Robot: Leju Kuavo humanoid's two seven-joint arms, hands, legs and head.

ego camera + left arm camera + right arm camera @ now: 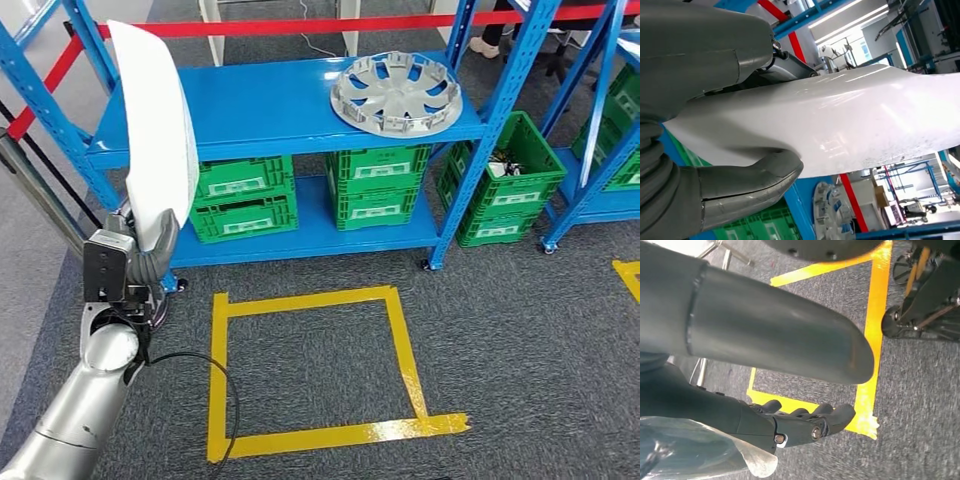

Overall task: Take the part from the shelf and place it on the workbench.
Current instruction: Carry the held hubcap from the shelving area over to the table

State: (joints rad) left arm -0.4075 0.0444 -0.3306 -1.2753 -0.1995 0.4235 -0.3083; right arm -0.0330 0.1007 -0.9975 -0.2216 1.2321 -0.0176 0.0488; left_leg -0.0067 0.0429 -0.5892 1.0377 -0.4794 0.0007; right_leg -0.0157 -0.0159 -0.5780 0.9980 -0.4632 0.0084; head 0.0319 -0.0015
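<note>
A large white curved panel [155,130] stands upright in front of the left end of the blue shelf [264,105]. My left hand [147,262] grips its lower edge, with the thumb wrapped over the front. In the left wrist view the glossy white panel [851,120] is pinched between my left hand's [715,195] thumb and the fingers behind it. My right hand [772,340] hangs low over the grey carpet, its dark fingers [802,422] stretched out and apart from the thumb, with nothing in them.
A silver wheel cover [396,93] lies on the shelf's top board at the right. Green crates [243,195] fill the lower board, and another crate [502,180] stands on the floor to the right. A yellow tape square [317,365] marks the carpet. A black cable [204,375] loops near my left arm.
</note>
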